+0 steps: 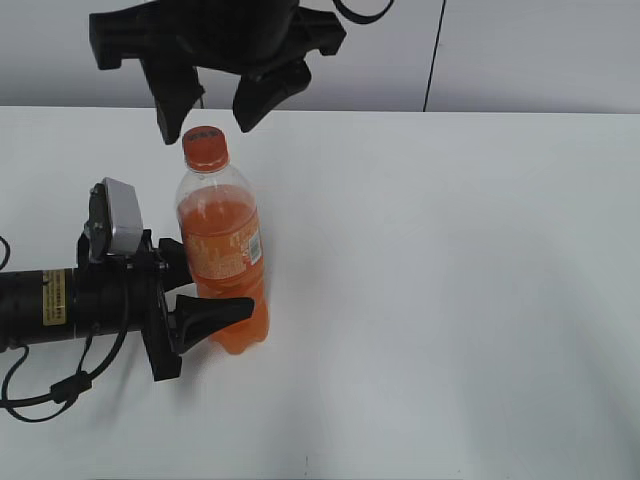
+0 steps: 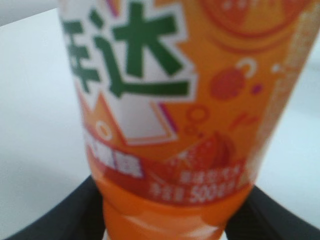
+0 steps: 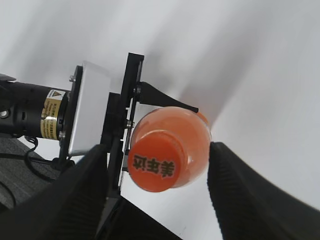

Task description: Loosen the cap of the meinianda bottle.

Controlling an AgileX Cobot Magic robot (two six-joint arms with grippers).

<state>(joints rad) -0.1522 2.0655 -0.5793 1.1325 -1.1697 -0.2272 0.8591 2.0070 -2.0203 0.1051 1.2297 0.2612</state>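
Observation:
The meinianda bottle (image 1: 225, 250) stands upright on the white table, full of orange drink, with its orange cap (image 1: 205, 146) on top. My left gripper (image 1: 200, 290) comes in from the left and is shut on the bottle's lower body; the left wrist view shows the label (image 2: 165, 100) filling the frame, with a black finger on each side. My right gripper (image 1: 208, 110) hangs open just above the cap, a finger on each side and clear of it. In the right wrist view the cap (image 3: 156, 167) with dark print sits between the open fingers (image 3: 157, 190).
The white table (image 1: 450, 300) stretches to the right and front. The left arm with its wrist camera (image 1: 120, 218) lies along the table at the left. A grey wall with a dark vertical cable (image 1: 434, 55) stands behind.

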